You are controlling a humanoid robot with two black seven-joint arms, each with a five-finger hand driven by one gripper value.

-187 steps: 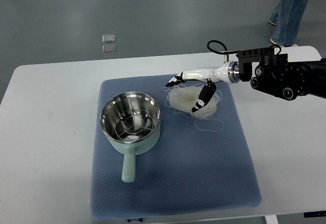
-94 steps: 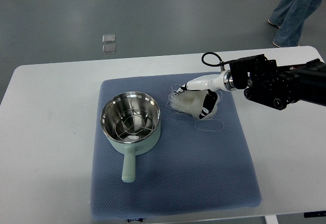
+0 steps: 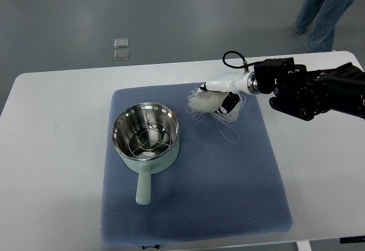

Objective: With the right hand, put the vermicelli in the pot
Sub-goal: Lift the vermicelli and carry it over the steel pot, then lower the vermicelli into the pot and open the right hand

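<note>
The right hand [image 3: 218, 96] is gripping the vermicelli [image 3: 206, 102] with its fingers curled around the bundle, just right of the pot [image 3: 146, 138] on the blue mat [image 3: 228, 188]. The grasp step is in hand. Next, the bundle needs carrying left over the pot's rim and releasing. Loose strands are trailing onto the mat and may snag. Nothing is blocking the path.

Lab space, white table [image 3: 57, 148], bare grey floor [image 3: 171, 17], person's legs [image 3: 322, 8]
</note>
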